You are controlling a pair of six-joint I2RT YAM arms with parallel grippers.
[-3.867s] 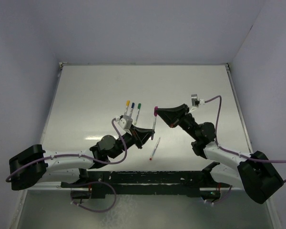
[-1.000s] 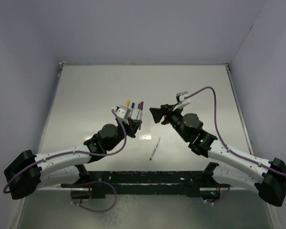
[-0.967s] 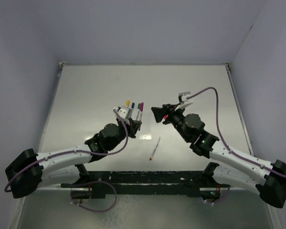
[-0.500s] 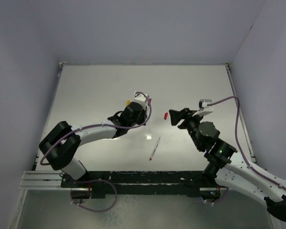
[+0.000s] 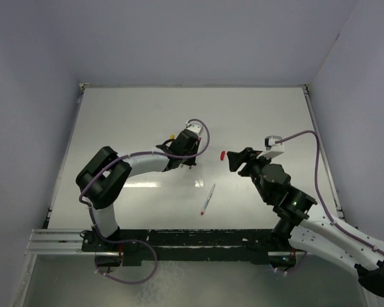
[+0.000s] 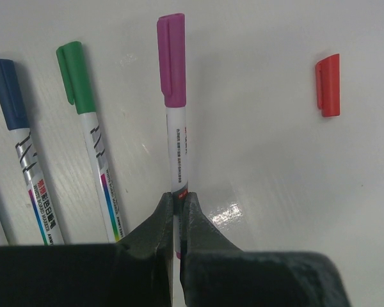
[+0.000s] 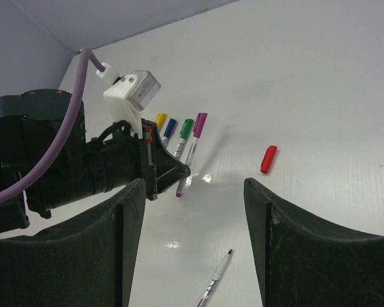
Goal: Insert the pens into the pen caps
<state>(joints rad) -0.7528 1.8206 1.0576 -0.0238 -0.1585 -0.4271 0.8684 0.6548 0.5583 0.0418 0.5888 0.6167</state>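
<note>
**Top external view.** The white table (image 5: 128, 115) is glossy and closed in by plain pale lilac walls (image 5: 192, 38) at the back and on both sides. One uncapped pen (image 5: 208, 199) lies alone near the middle of the table's front edge. Its long axis is diagonal, running from near-left to far-right. One loose red cap (image 5: 223, 154) lies just ahead of the right gripper (image 5: 233, 160) and apart from it. The left gripper (image 5: 187, 160) sits low over a group of pens. Of that group only a yellow cap (image 5: 172, 135) shows clearly here.

**Left wrist view.** The fingers are pressed together on the barrel of the purple-capped pen (image 6: 173, 115), which lies on the table. Its long axis runs straight away from the fingers, cap at the far end. Beside it lie the green-capped pen (image 6: 89, 134) and the blue-capped pen (image 6: 19, 147), fanned slightly leftward with their caps also at the far end. The red cap lies well to the right, its long axis roughly parallel to the pens.

**Right wrist view.** The right fingers stand wide apart and grasp nothing. Count: four capped pens side by side (yellow, blue, green, purple), one red cap and one uncapped pen. The uncapped pen's slimmer end points up-right in this view.
</note>
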